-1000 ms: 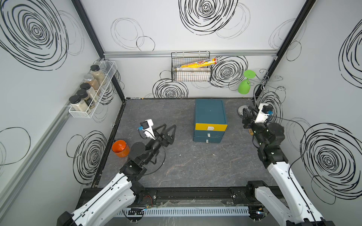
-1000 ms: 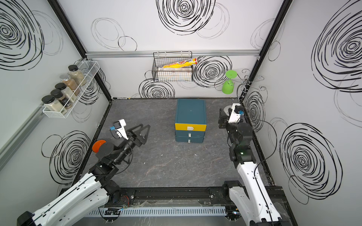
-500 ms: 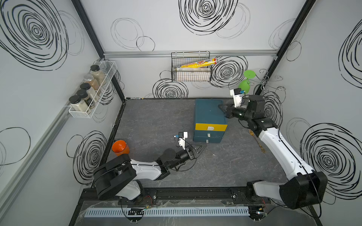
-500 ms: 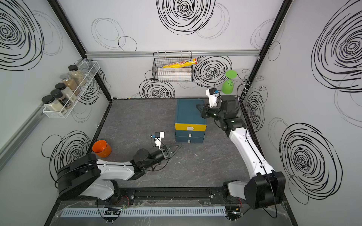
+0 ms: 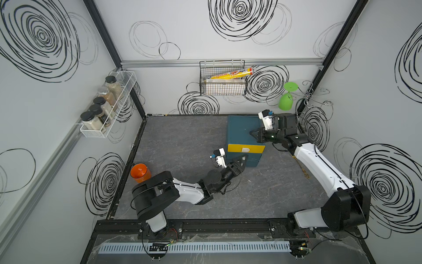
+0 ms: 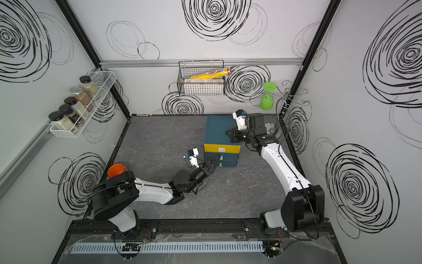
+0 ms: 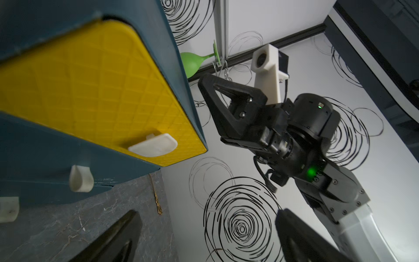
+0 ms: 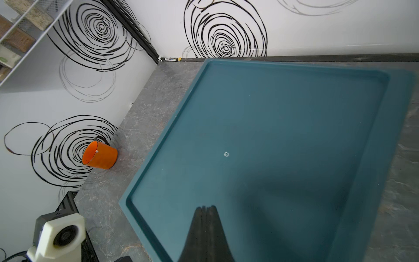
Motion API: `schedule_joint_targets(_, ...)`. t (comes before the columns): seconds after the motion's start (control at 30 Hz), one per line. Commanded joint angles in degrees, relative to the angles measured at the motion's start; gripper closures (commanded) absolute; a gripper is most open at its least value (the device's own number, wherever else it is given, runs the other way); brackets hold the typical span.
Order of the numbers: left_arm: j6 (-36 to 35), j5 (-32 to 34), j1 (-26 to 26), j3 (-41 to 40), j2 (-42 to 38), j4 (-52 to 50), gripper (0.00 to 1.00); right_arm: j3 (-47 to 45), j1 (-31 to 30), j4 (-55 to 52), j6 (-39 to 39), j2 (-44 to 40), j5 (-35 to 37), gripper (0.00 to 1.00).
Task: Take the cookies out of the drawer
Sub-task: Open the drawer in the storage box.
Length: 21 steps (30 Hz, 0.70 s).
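Teal plastic formed the small cabinet [image 5: 239, 129] on the grey table [image 5: 182, 137] in both top views. Its yellow drawer [image 5: 246, 149] sat above two teal ones, all shut, so the cookies did not show. A wire basket [image 5: 222, 88] on the back wall held a long yellow packet, a wall rack [image 5: 107, 118] carried five jars, and an orange cup [image 5: 140, 172] stood by the left wall. The left claw [image 5: 241, 160] was spread wide and empty, just in front of the lower drawers. The right claw [image 5: 253, 133] was pinched together over the cabinet's top.

From the left wrist, a white handle [image 7: 154, 145] stuck out from the yellow front.

From the right wrist, the closed tips held nothing; whether they touched the top could not be told.
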<state>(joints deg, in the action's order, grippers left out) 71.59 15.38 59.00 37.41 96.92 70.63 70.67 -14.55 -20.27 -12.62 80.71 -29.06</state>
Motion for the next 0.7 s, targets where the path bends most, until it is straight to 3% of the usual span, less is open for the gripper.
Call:
schedule_joint_targets(0.0,0.38,6.44,-0.02,2.95,2.08,-5.16,0.01,2.78,-0.62,-2.34,0.66,0.54,3.01,1.00)
schedule_joint_targets(0.33,0.46,7.13,-2.60,8.16,10.17,-4.02,0.02,2.45,-0.92,-2.93,1.55,1.73,4.22,1.00)
schedule_joint_targets(0.67,2.91,9.40,-2.30,10.40,9.43,-6.41,0.02,1.78,-0.88,-3.22,2.71,2.02,6.29,1.00)
